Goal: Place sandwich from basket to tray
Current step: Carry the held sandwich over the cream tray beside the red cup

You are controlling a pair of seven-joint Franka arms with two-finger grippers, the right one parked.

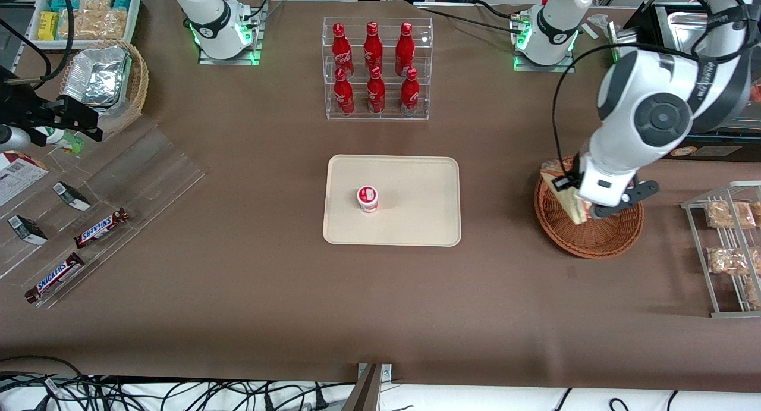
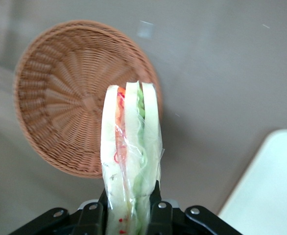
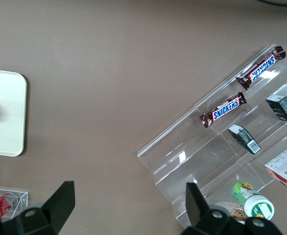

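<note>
1. Near the front edge of the surface, toward the parked arm's end, a clear acrylic shelf [image 1: 89,203] holds two Snickers bars [image 1: 101,228] and two small dark boxes [image 1: 27,229], each in its own channel.
2. Toward the working arm's end, a wire rack [image 1: 722,250] by that edge carries bagged snacks [image 1: 726,215].
3. The basket [image 1: 594,235] sits on the surface just farther in, near the wire rack; the wrist view shows nothing lying in its woven bowl [image 2: 70,103].
4. The gripper [image 1: 585,212] hangs over the basket, its fingers [image 2: 158,205] clamped on the sandwich [image 1: 568,197], one on each bread face. The sandwich [image 2: 131,161] is lifted above the basket and apart from the weave, standing on edge with its orange and green filling showing between the pale slices.
5. The tray [image 1: 416,220] lies at the middle of the surface, well apart from the basket. A small white cup with a red lid [image 1: 367,198] stands on it.
6. Farther from the front camera, a clear tiered stand [image 1: 377,110] holds six red bottles [image 1: 373,45] in two rows of three.
7. Toward the parked arm's far corner, a tan wicker basket [image 1: 138,84] contains silver foil packs [image 1: 98,75], and a white bin [image 1: 134,15] above it holds packaged snacks.
</note>
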